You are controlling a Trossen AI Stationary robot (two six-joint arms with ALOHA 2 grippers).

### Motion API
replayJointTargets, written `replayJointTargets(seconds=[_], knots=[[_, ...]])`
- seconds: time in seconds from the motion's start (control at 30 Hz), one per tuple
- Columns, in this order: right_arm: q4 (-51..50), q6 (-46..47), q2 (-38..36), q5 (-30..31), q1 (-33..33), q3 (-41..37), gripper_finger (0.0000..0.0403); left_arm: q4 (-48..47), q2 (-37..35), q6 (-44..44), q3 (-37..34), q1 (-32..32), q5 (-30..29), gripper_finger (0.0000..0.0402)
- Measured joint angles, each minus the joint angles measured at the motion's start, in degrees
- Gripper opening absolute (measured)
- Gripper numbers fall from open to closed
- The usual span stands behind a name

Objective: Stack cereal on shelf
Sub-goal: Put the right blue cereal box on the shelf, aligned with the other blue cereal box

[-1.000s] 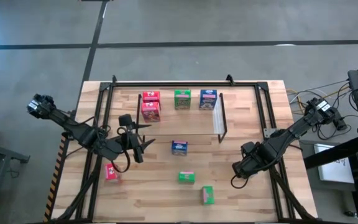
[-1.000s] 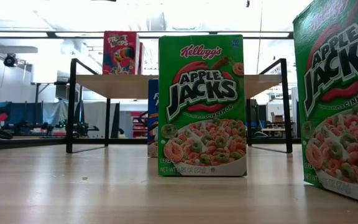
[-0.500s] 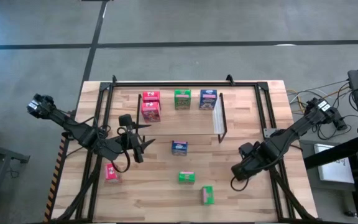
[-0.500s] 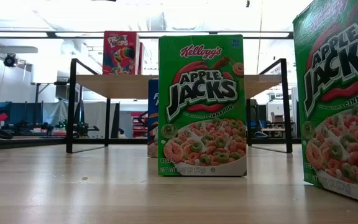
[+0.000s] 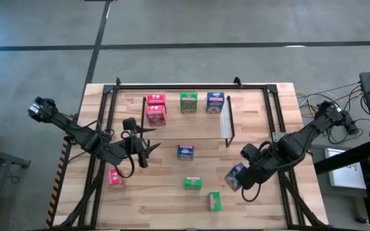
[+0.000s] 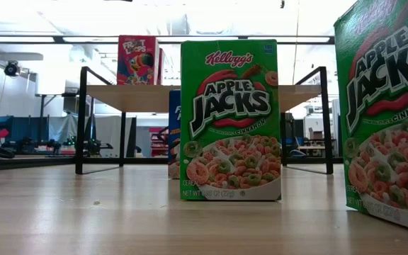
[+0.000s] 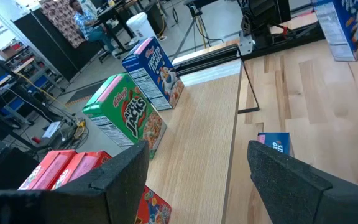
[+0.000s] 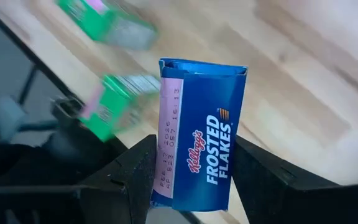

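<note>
My right gripper (image 5: 237,177) is over the table's right near part, shut on a blue Frosted Flakes box (image 8: 199,134). My left gripper (image 5: 141,145) hangs open at the shelf's left near corner, touching nothing. The shelf (image 5: 225,119) has a light wood top in a black wire frame. On that top stand two red boxes (image 5: 156,109), a green box (image 5: 188,101) and a blue box (image 5: 215,102). On the table stand another blue box (image 5: 185,152), two green boxes (image 5: 193,183) (image 5: 214,201) and a red box (image 5: 115,178). My right gripper pinches the blue box between its two fingers (image 8: 132,171). They sit on opposite sides of the end nearest the wrist (image 8: 166,183). The box's narrow printed side faces the camera and its far end (image 8: 202,67) sticks out past the fingertips. It seems lifted clear of the table.
A larger black frame (image 5: 172,85) runs round the table and along both side edges. In the low view a green box (image 6: 230,120) stands in front of the shelf (image 6: 105,88), with a second green box (image 6: 388,106) very close at the right. Bare wood lies between the loose boxes.
My right gripper has swung a little toward the table's left and turned. The blue box it holds now shows in the high view, where only the dark gripper showed before. My left arm and all the other boxes have stayed in place.
</note>
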Motion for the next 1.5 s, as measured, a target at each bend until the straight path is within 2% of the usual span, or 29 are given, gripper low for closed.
replayJointTargets(seconds=[0.17, 0.83, 1.13, 1.37, 1.5], knots=[[0.01, -5.49, 0.40, 4.06, -1.69, 3.86, 0.0182, 0.02, 0.00, 0.00, 0.00, 0.00, 0.00, 0.0255], [-1.86, -39.47, 9.69, 2.60, -16.65, 21.47, 0.0182, 0.04, 0.00, -0.01, 0.00, 0.00, 0.02, 0.0255], [-3.53, -56.62, 10.05, 2.73, -24.42, 22.84, 0.0182, 0.04, 0.00, -0.02, 0.00, 0.00, 0.02, 0.0255], [-6.48, -70.29, 11.18, 8.15, -30.89, 22.84, 0.0182, 0.04, 0.00, -0.02, 0.02, 0.00, 0.00, 0.0255], [-6.05, -75.63, 12.47, 8.62, -33.63, 22.84, 0.0181, 0.07, -0.01, -0.05, 0.02, -0.01, 0.01, 0.0255]])
